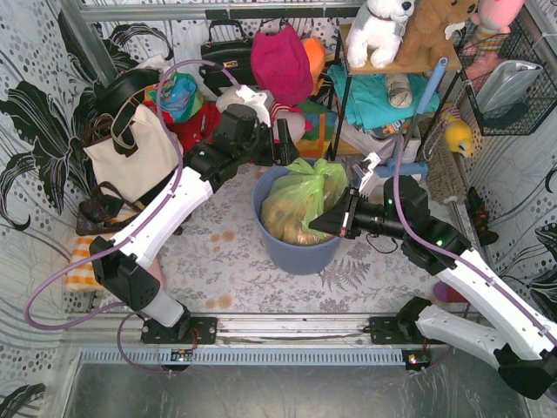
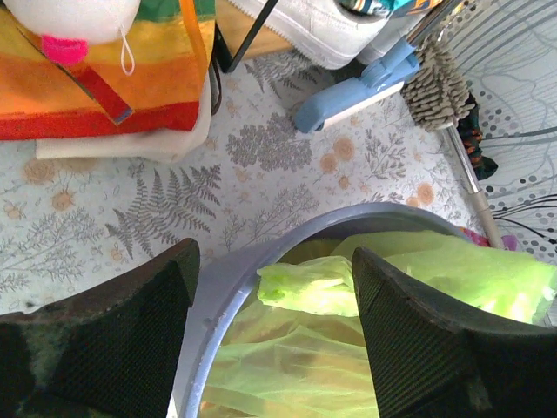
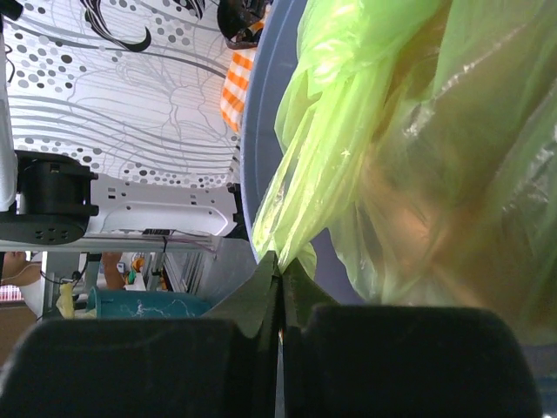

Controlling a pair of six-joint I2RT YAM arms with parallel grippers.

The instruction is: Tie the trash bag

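1. The trash bag sits inside the round blue-grey bin at mid-table. Its top is bunched above the rim, and crumpled tan paper shows through the film.
2. Your right gripper is clenched on a thin fold of the bag's film at the bin's right side. The film runs straight into the closed tips.
3. Your left gripper is released and grasps nothing. Its jaws stand wide apart over the far rim, with a loose green flap just below them.
4. Expect the film to be very light, limp and slick. It will likely slide out of a shallow pinch, and stretch or tear if yanked. The paper adds little weight, so the bin may shift under a hard pull.
5. Take gathered, bunched film rather than a single layer. The flap under the left jaws looks the best second hold.
6. The bin rim is the hard edge to clear. Beyond it, the shelf frame and a blue-headed cleaning tool stand close. The table has more open room on the near side, toward the arm bases.
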